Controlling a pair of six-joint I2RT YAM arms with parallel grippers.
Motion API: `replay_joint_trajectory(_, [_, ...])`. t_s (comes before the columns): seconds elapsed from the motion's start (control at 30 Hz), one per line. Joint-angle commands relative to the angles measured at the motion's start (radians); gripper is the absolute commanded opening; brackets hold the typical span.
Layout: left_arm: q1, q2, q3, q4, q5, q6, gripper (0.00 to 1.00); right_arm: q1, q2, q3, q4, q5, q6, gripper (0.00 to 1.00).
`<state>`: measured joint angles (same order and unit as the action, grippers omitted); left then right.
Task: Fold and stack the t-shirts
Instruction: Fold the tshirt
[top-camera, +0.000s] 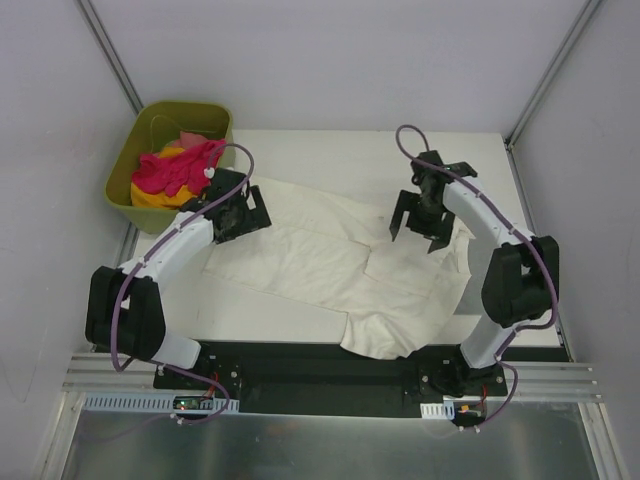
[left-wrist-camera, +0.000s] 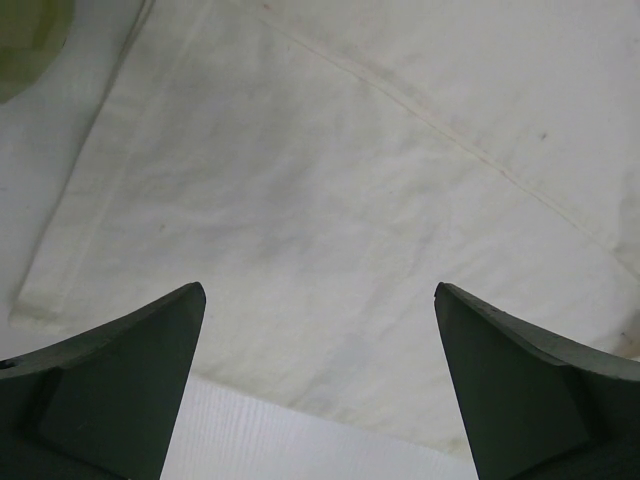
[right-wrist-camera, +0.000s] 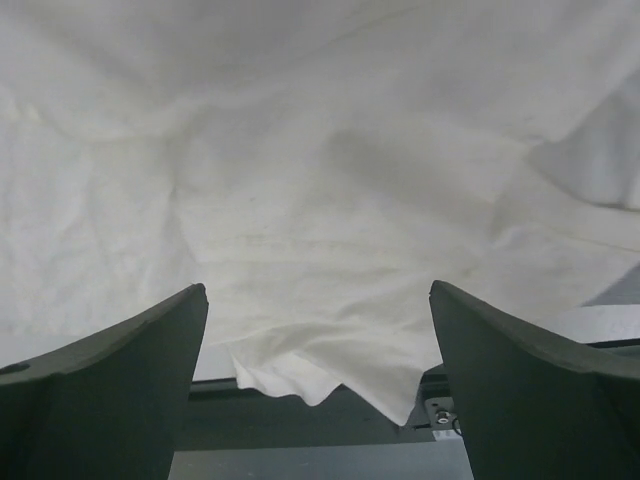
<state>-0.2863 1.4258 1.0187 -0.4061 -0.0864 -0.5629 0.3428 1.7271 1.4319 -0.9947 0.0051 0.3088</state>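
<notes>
**Desk:** What do you have on screen?

**Operator:** I see the white counter (top-camera: 330, 150). The cream-white t-shirt (top-camera: 330, 265) is spread across most of it, rumpled. One edge droops past the counter's near rim onto the black rail (top-camera: 300, 362).

**Desk:** And the other shirts?

**Operator:** Just off the cream shirt's far-left corner stands the olive-green tub (top-camera: 122, 175). Inside it, a bright pink t-shirt (top-camera: 180, 168) lies bunched on top of a yellow t-shirt (top-camera: 150, 196). A bit of red cloth (top-camera: 192, 135) shows behind the pink.

**Desk:** Pincers?

**Operator:** My left pincer (top-camera: 243, 222) hangs over the cream shirt's left end, jaws spread wide with nothing between them. Its wrist camera shows me a seam (left-wrist-camera: 450, 135) running across the cloth, and the shirt's edge on the counter. My right pincer (top-camera: 417, 236) hovers over the shirt's right side, jaws also wide apart and gripping nothing. Its tips do not touch the cloth.
</notes>
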Motion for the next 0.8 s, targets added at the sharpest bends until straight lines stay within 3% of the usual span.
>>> replay_joint_trajectory(0.0, [-0.010, 0.068, 0.107, 0.007, 0.043, 0.050, 0.99, -0.148, -0.035, 0.018, -0.049, 0.174, -0.071, 0.97])
replay_joint_trajectory(0.23, [-0.014, 0.295, 0.323, 0.004, 0.080, 0.096, 0.99, -0.329, 0.158, 0.163, -0.019, 0.232, -0.154, 0.89])
replay_joint_trajectory(0.43, [-0.013, 0.467, 0.469, 0.004, 0.085, 0.132, 0.99, -0.424, 0.279, 0.281, 0.047, 0.136, -0.206, 0.75])
replay_joint_trajectory(0.77, [0.025, 0.630, 0.589, -0.005, 0.111, 0.138, 0.99, -0.439, 0.440, 0.404, 0.188, 0.050, -0.301, 0.59])
